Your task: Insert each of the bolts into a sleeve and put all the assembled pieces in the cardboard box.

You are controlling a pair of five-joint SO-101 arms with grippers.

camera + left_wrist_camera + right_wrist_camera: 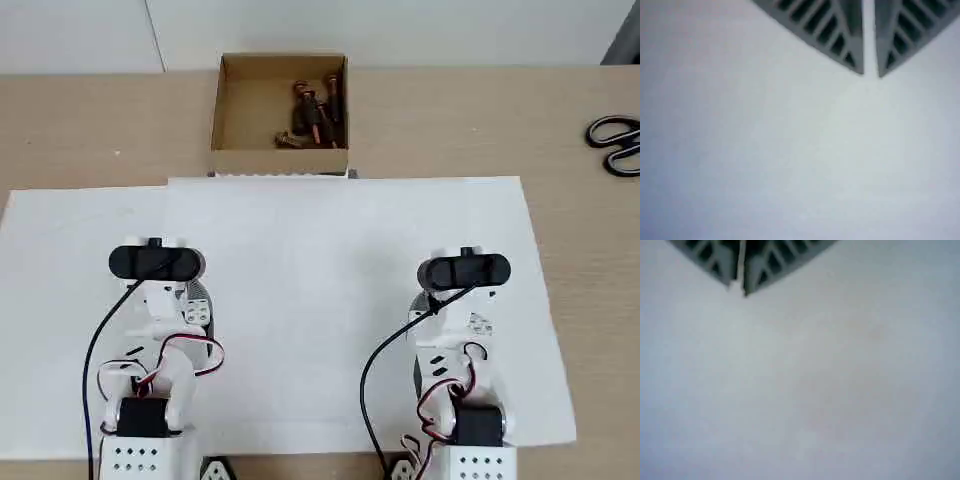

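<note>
Task judged complete | bolt-and-sleeve pieces piled in cardboard box, far centre of table | arm at near left, arm at near right folded over white paper — both jaws clenched, empty; nothing remains to grasp

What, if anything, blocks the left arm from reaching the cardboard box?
Probably nothing: the left gripper hangs over flat white paper, which runs right up to the open-topped cardboard box. Whether it stretches that far, I cannot tell.
</note>
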